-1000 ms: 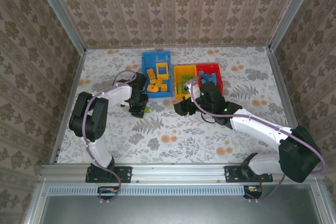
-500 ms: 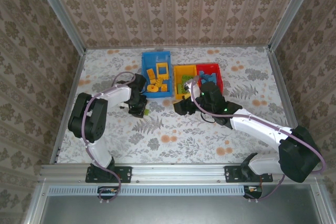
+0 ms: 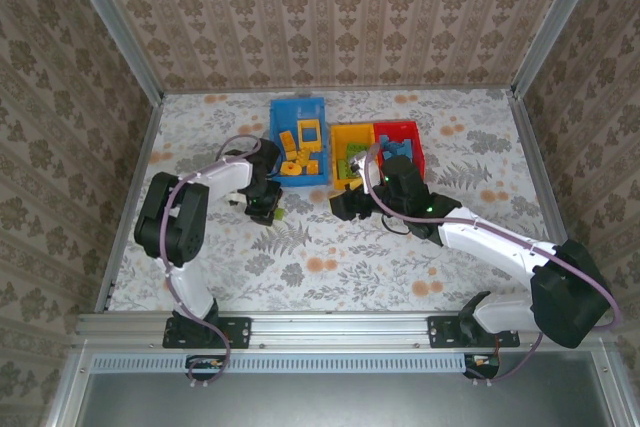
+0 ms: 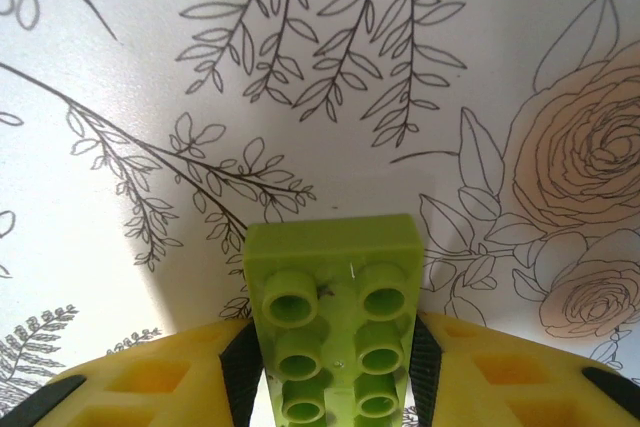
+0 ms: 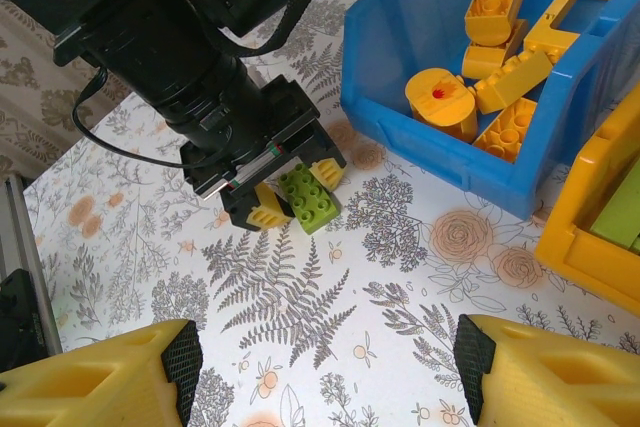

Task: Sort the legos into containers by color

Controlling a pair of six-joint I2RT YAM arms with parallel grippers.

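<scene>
White-black arms (image 3: 490, 239), yellow fingers (image 5: 90, 382), mauve cables (image 3: 240, 138)

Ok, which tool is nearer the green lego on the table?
Left. The left tool has the green lego between its fingers; the right tool hovers open, apart, off to its right.

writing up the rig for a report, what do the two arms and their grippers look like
The left arm and right arm both have white links between black joints, each with a mauve cable alongside. The right arm carries a small green light. The left gripper and right gripper have black bodies and chunky yellow fingers with black pads.
</scene>
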